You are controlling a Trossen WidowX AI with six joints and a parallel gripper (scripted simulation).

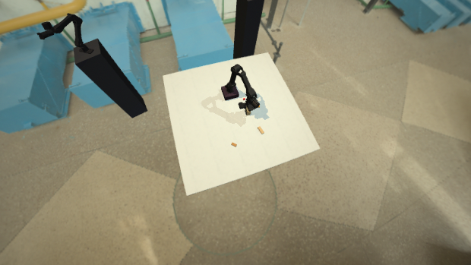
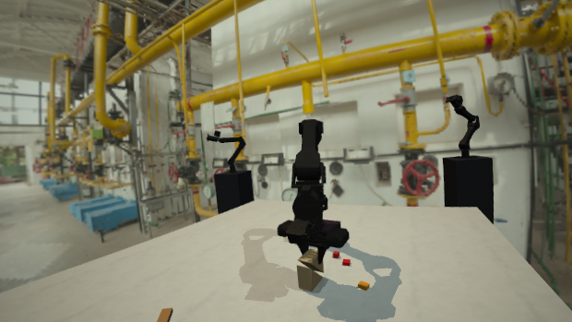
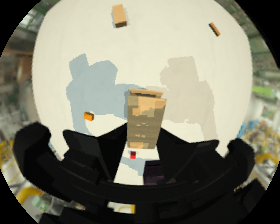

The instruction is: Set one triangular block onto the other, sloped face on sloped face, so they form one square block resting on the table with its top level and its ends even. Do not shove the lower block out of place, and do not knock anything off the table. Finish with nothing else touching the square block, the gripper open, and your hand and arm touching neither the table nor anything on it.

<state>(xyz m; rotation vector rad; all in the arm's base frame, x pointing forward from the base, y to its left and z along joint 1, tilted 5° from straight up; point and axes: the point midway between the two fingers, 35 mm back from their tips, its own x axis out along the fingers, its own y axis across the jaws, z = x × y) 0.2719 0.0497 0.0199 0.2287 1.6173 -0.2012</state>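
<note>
One flat, brown oblong block (image 1: 234, 144) (image 2: 164, 316) (image 3: 215, 29) lay at the near left of the white table (image 1: 205, 160) (image 2: 184, 259) (image 3: 56, 55), as the exterior view showed it. To its right, well apart, the lower tan triangular block (image 1: 248, 112) (image 2: 308, 279) (image 3: 147, 93) stood on the table, its sloped face falling toward the right. Just above it was the upper tan triangular block (image 2: 311, 259) (image 3: 147, 122), tilted and pinched between the fingers of the black gripper (image 1: 248, 108) (image 2: 313, 255) (image 3: 141, 125). The two blocks did not yet make an even square, and whether they touched could not be told. The jointed black arm (image 1: 247, 80) (image 2: 308, 167) reached down to them from its dark, square base (image 1: 225, 96) (image 2: 332, 226) (image 3: 153, 172) behind. Farther right came two small red cubes (image 1: 244, 99) (image 2: 336, 255) (image 3: 133, 155), near each other, and then a small orange block (image 1: 259, 106) (image 2: 363, 285) (image 3: 89, 116) on the table, within the bluish shadow's outline.
</note>
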